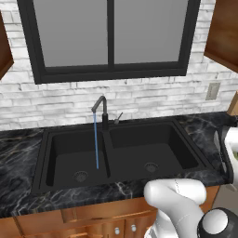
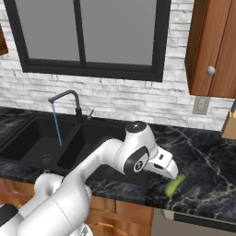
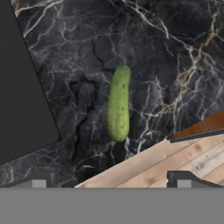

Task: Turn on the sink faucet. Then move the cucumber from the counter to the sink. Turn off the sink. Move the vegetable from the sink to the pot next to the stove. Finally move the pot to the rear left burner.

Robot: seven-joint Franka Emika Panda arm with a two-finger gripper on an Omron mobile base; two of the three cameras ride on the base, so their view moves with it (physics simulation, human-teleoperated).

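Note:
The sink faucet (image 2: 69,99) is running, with a thin blue stream (image 2: 56,124) falling into the left basin of the black sink (image 2: 27,138). The same faucet (image 1: 100,109) and sink (image 1: 153,144) face me in the left base view. The yellowish-green cucumber (image 3: 119,103) lies flat on the black marble counter (image 3: 166,39), right of the sink and close to the front edge. My gripper (image 3: 111,181) hangs above it, open, with nothing between its fingers. From the right base view the cucumber (image 2: 174,185) pokes out just beneath my hand. The pot is out of view.
A knife block (image 2: 229,124) stands at the back right of the counter (image 2: 207,156), under a wooden wall cabinet (image 2: 212,46). An outlet (image 2: 201,105) is on the brick wall. The counter's front edge and wooden floor (image 3: 188,162) lie just past the cucumber.

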